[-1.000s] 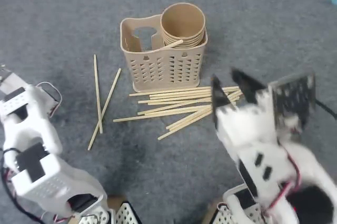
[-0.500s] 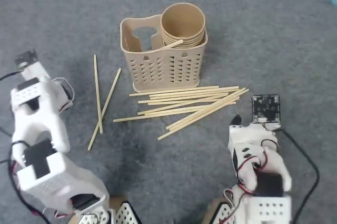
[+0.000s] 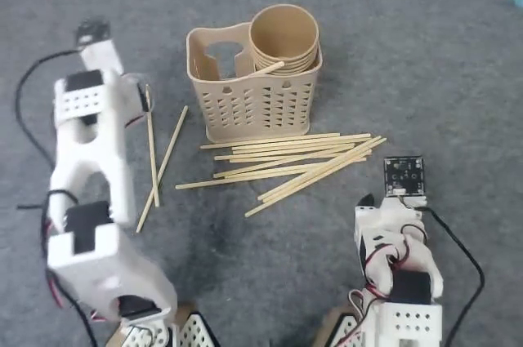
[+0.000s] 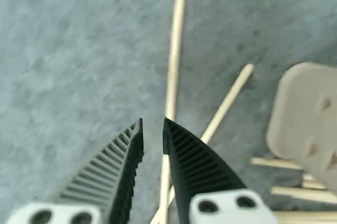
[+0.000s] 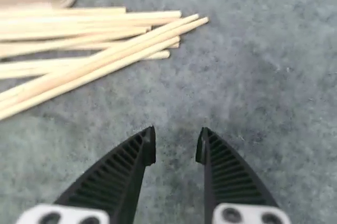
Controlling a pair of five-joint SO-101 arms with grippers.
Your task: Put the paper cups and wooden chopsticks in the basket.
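- Two loose chopsticks are lying on the grey carpet [image 4: 68, 39] under my left gripper [image 4: 152, 125]. The long chopstick [image 4: 175, 50] is running straight out ahead of the fingertips, in line with the gap. The slanted chopstick [image 4: 226, 105] is angling away just beside it.
- I am reading the left jaws as parted only narrowly, with nothing clamped.
- Beyond the slanted chopstick, a corner of the basket [image 4: 305, 124] is showing off to that gripper's side.
- My right gripper [image 5: 176, 132] is hanging over bare carpet, jaws apart, nothing between them.
- Ahead of the right fingertips the chopstick pile [image 5: 89, 50] is lying fanned out, apart from the gripper, with the basket just past it.
- From the high view, the paper cups [image 3: 283, 37] are sitting stacked in the basket compartment nearer the right gripper. One leaning chopstick [image 3: 265, 69] is resting against them inside.
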